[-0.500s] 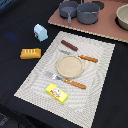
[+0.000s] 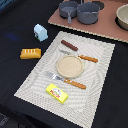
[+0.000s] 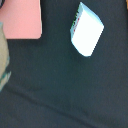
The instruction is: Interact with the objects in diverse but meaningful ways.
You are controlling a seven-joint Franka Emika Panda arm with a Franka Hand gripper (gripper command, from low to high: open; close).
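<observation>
A dark red-brown sausage (image 2: 69, 46) lies at the far end of the woven placemat (image 2: 35, 82). A pale blue house-shaped carton (image 2: 40, 32) stands on the black cloth off the mat's far corner, at the exterior view's left. It also shows as a pale box in the wrist view (image 3: 87, 30). An orange-yellow ridged bread loaf (image 2: 30, 53) lies on the cloth at the mat's left side. A flat yellow box (image 2: 57, 93) with a printed label lies at the mat's near end. A gripper finger shows at the wrist view's left edge.
A tan plate (image 2: 68, 65) sits mid-mat between an orange-handled knife (image 2: 80, 56) and fork (image 2: 67, 80). Two grey pots (image 2: 68, 9) (image 2: 88, 12) and a beige bowl (image 2: 123, 17) stand on a pink board (image 2: 107, 30), whose corner shows in the wrist view (image 3: 22, 20).
</observation>
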